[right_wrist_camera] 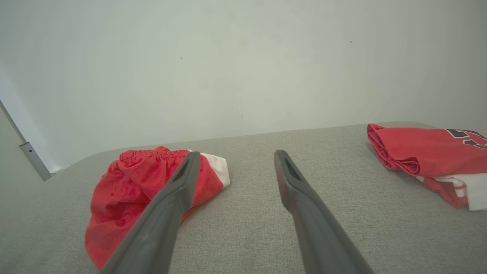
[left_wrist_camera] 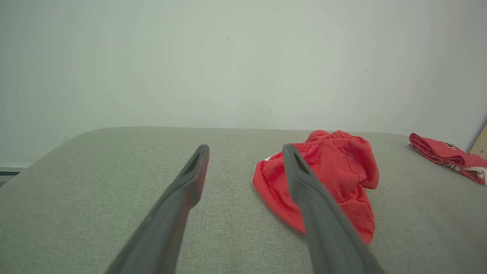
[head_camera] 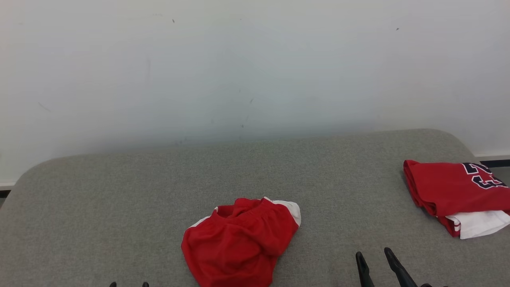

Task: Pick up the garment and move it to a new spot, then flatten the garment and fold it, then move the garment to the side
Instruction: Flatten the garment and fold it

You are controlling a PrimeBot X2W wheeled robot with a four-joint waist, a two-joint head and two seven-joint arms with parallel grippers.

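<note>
The left gripper (head_camera: 129, 284) and the right gripper (head_camera: 373, 254) are held spread wide and empty above a grey fabric surface (head_camera: 119, 199). Crumpled red shorts (head_camera: 239, 243) are laid between them, untouched; a folded red jersey (head_camera: 450, 187) is set well apart, far right.

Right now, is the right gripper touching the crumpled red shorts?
Apart. Head view shows bare grey surface between the right gripper and the crumpled red shorts; its jaws stand open.

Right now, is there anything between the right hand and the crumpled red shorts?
Nothing visible. Only bare grey surface lies between the open right hand and the shorts; the folded red shirt sits far to the right, apart.
</note>
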